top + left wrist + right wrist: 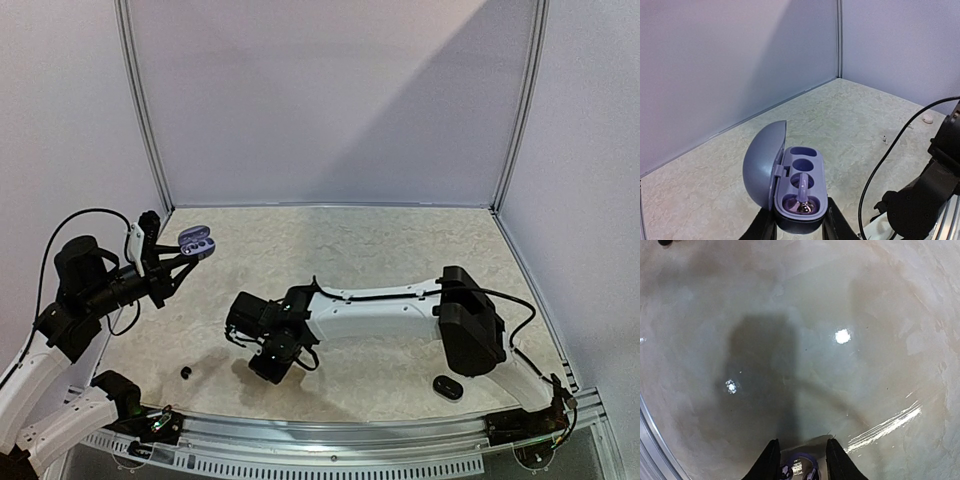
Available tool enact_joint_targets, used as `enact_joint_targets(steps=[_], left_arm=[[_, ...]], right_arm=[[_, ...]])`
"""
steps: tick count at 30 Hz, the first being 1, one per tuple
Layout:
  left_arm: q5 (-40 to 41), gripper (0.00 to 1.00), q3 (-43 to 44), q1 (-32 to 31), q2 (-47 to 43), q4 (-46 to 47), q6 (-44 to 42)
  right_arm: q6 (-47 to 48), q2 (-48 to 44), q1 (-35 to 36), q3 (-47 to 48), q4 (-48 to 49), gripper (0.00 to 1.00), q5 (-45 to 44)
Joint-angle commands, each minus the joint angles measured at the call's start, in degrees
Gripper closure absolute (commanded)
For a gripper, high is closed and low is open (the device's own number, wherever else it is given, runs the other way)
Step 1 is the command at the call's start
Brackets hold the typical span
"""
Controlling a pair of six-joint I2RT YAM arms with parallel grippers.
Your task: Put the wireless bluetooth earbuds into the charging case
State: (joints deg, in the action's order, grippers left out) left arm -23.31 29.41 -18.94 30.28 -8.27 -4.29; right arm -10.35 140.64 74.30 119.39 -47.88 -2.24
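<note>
My left gripper [800, 214] is raised at the left and is shut on the base of a lavender charging case [801, 165], also in the top view [195, 241]. Its lid [764, 169] hangs open to the left. One lavender earbud [803, 194] sits in the nearest wells; the two far wells are empty. My right gripper [268, 368] is down at the table, left of centre. In the right wrist view its fingers [771, 460] stand either side of a second lavender earbud [800, 466] lying on the table, with a small gap on the right side.
A small black bud [186, 372] lies on the table near the front left, also at the top left of the right wrist view [665, 242]. A black oval case [448, 387] lies at the front right. Two tiny white things [927, 118] [884, 139] lie further off. Walls enclose three sides.
</note>
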Motion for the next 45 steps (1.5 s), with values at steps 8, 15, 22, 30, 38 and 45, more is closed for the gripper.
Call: enact_joint_targets(steps=[8,15,22,30,38,45], left_arm=[[-0.2,1.0,-0.5,0.6,-0.4,-0.6,-0.6],[-0.4,1.0,-0.5,0.6,-0.2,-0.5,-0.6],[-0.5,1.0,-0.5,0.6,-0.2,-0.5,-0.7],[-0.8,1.0,-0.6,0.6,0.1,-0.4,-0.6],[-1.0,1.0,-0.5,0.6,0.5,-0.2,-0.7],[-1.2,1.0,-0.4,0.6,0.4,-0.2,-0.9]], right_arm=[[-4.7,-4.3,-1.5,-3.9,-1.8,0.72,7.1],[-4.7,-5.1,-1.5,-4.0,-4.3,0.73,7.8],[-4.3,-5.9,-1.7,-4.0,-6.7,0.74,8.0],[-4.2,-6.9,-2.2,-4.9,-7.8,0.69,9.4],[-3.8,-6.3,-2.3,-2.8,-8.1,0.64,9.4],[-3.3,-6.8,-2.6,0.3,-7.8,0.55,7.2]])
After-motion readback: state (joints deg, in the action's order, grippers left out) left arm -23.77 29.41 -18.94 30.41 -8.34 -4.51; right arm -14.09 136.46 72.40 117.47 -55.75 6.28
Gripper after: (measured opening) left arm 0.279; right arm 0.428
